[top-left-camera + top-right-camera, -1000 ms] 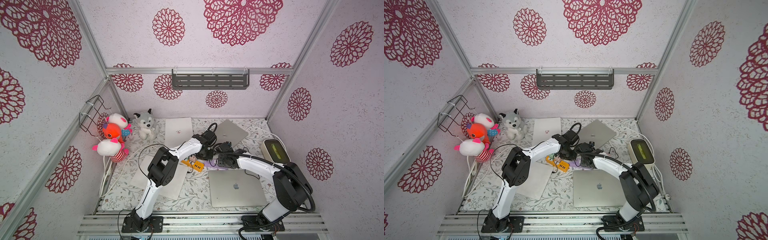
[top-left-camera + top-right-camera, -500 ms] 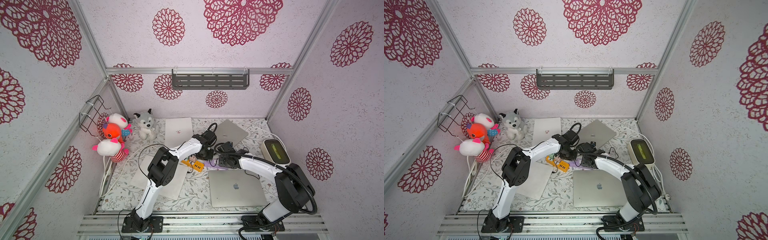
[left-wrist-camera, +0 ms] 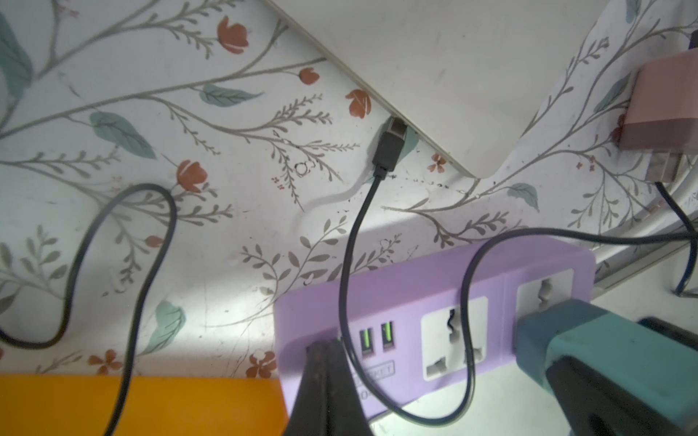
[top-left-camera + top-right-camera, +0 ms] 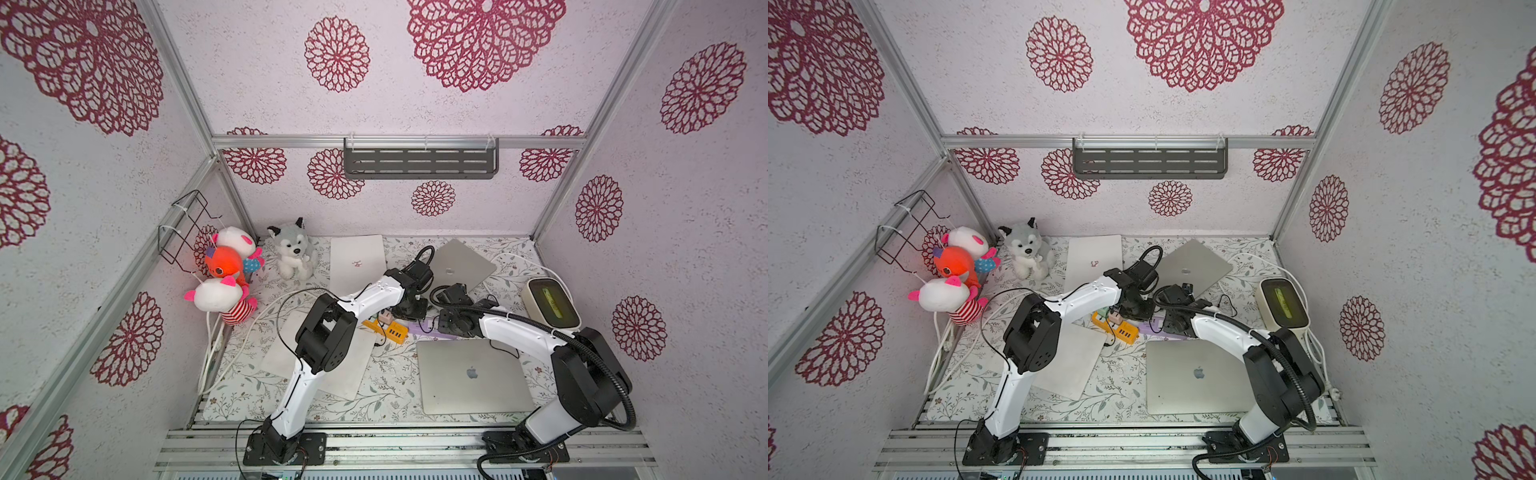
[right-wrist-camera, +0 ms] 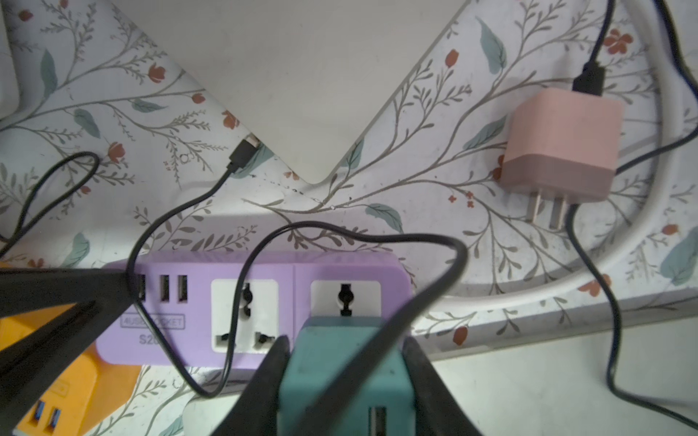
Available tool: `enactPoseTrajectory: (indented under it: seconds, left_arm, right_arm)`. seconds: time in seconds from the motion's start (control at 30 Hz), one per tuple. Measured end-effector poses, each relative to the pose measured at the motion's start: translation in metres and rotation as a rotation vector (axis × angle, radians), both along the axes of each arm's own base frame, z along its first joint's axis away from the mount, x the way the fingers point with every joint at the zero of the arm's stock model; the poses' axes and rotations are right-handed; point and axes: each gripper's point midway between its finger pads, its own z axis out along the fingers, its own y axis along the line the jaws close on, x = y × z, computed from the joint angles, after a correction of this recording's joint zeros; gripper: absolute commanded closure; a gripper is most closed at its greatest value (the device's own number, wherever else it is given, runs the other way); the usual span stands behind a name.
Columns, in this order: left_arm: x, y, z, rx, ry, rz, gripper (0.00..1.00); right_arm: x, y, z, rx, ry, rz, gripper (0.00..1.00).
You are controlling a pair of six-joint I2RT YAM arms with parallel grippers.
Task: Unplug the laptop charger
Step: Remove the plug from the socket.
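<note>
Teal charger [image 5: 342,377] remains clamped in right tool [image 5: 345,341].

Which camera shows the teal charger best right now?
Right wrist: the teal charger fills the foreground, gripped by the right tool, against the purple power strip. Left wrist shows only its side. In both top views the arms hide it.

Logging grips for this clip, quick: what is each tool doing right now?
Left tool: closed, empty, tip against the purple power strip.
Right tool: closed on the teal charger.
</note>
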Motion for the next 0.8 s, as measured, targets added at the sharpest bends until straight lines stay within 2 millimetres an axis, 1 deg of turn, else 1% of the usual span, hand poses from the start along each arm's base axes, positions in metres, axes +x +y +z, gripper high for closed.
enactPoseTrajectory:
  seconds: [0.13,0.37,0.53,0.8]
  left_arm:
    - [0.0000,0.0001,-0.0001,0.001,0.000,0.000,1.00]
    - [-0.0002,0.0001,-0.0002,0.001,0.001,0.000,1.00]
    - [-0.0004,0.0001,-0.0004,0.001,0.001,-0.001,1.00]
    - [-0.0003,0.0001,-0.0006,0.000,0.001,0.000,1.00]
  right_arm:
    - [0.0012,0.0007,0.0002,-0.037,0.010,0.011,0.69]
    - [0.0006,0.0009,-0.0001,-0.002,0.011,0.009,0.71]
    - [0.0045,0.0029,-0.0001,-0.076,0.032,0.027,0.71]
    - [0.0022,0.0028,-0.0016,-0.004,0.020,0.017,0.71]
